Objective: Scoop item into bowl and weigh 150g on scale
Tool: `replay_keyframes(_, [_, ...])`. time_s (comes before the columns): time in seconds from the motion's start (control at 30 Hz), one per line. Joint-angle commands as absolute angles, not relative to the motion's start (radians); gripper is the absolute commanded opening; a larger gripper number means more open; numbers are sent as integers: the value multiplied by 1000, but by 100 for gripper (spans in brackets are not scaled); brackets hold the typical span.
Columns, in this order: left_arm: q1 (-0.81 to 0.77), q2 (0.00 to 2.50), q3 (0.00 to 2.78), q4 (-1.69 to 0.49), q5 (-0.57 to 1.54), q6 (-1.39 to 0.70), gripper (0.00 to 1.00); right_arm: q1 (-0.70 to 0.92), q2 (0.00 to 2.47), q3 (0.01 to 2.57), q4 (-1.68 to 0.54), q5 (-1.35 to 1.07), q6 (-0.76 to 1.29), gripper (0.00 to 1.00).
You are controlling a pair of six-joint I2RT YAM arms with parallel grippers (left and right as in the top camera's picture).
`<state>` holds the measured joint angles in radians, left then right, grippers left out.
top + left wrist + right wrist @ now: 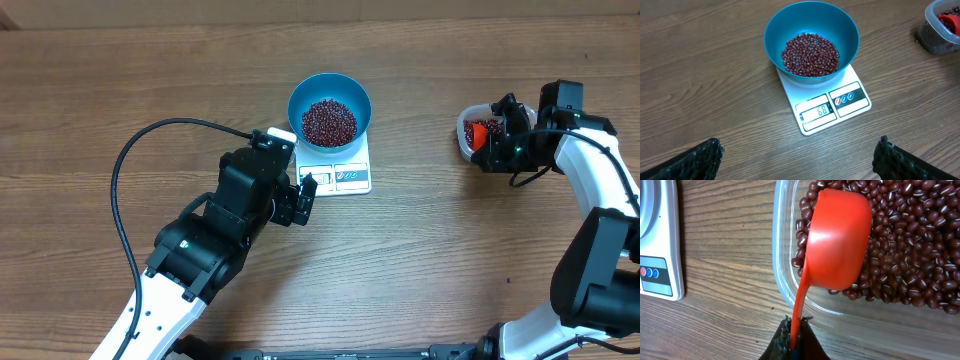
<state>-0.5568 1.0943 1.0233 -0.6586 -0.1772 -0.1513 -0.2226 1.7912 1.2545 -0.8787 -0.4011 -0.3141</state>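
so the right gripper [791, 345] is clamped on the scoop [837, 240] handle's tip at 6 o'clock, which seems light and stiff, though the beans [910, 245] probably spill easy; left gripper [797, 160] is wide open, empty.

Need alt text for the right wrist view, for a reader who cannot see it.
The right gripper holds a red scoop by its handle, the cup's back to the camera, dipped among dark red beans in a clear plastic container. A corner of the white scale shows at the left on the wooden table.
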Motion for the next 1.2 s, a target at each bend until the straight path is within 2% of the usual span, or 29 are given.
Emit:
replay_keyframes(0.0, [-562,1100,1022,-658,-191,-154,99,-205,1811,1230,-888,-464,-313,4])
replay_keyframes(0.8, [-562,1100,1022,-658,-191,-154,99,-348,1811,1230,-850,-664,-313,4])
replay_keyframes(1.17, [-562,1100,1022,-658,-191,-154,100,-356,1811,1230,-857,-686,-309,3])
